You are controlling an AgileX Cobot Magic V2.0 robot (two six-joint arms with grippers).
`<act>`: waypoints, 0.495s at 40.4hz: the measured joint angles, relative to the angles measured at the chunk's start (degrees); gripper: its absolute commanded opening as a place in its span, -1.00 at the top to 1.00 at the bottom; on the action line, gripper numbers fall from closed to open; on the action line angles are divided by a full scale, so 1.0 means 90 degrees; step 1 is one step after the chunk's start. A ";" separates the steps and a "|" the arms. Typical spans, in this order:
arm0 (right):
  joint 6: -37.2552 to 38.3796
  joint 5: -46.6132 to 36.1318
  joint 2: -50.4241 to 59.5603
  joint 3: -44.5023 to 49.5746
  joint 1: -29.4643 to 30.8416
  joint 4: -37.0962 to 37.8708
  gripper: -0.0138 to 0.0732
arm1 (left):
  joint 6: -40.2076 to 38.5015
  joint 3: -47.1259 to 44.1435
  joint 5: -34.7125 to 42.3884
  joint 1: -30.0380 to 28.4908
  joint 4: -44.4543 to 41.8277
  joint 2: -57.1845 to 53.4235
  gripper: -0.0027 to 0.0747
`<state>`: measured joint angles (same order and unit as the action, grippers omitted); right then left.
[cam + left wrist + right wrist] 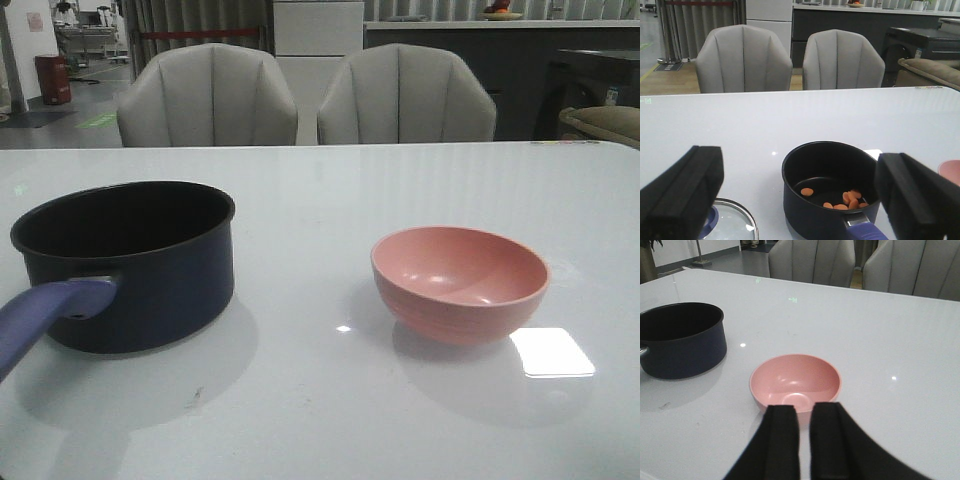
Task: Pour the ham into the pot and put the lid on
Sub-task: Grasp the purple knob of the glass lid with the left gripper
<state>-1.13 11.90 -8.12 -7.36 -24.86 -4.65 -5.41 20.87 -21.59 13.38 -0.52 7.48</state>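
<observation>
The dark blue pot stands at the left of the table, its purple handle pointing toward the front edge. In the left wrist view the ham, several orange chunks, lies on the bottom of the pot. The glass lid with its blue knob lies flat on the table beside the pot. My left gripper hangs above and short of the pot, open wide and empty. My right gripper is shut to a narrow slit, holding nothing, just short of the empty pink bowl.
The pink bowl sits upright to the right of the pot, a hand's width of bare table between them. Two grey chairs stand behind the table's far edge. Neither arm shows in the front view.
</observation>
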 measured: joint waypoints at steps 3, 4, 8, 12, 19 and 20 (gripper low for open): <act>0.0000 0.0000 0.0000 0.0000 0.0000 0.0000 0.34 | 0.0000 0.0000 0.0000 0.0000 0.0000 0.0000 -0.77; 0.0000 0.0000 0.0000 0.0000 0.0000 0.0000 0.34 | 0.0000 0.0000 0.0000 0.0000 0.0000 0.0000 -0.77; 0.0000 0.0000 0.0000 0.0000 0.0000 0.0000 0.34 | 0.0000 0.0062 -0.0064 0.0000 -0.0016 0.0031 -0.78; 0.0000 0.0000 0.0000 0.0000 0.0000 0.0000 0.34 | 0.0000 0.0307 -0.0281 0.0000 -0.0145 0.0291 -0.78; 0.0000 0.0000 0.0000 0.0000 0.0000 0.0000 0.34 | -0.0247 0.1018 -0.0992 0.0000 -0.0557 0.1301 -0.78; 0.0000 0.0000 0.0000 0.0000 0.0000 0.0000 0.34 | -0.0406 0.1130 -0.1066 0.0000 -0.0649 0.1437 -0.77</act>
<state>-1.13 11.90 -8.12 -7.36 -24.86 -4.65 -9.07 31.03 -31.18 13.38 -6.36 20.41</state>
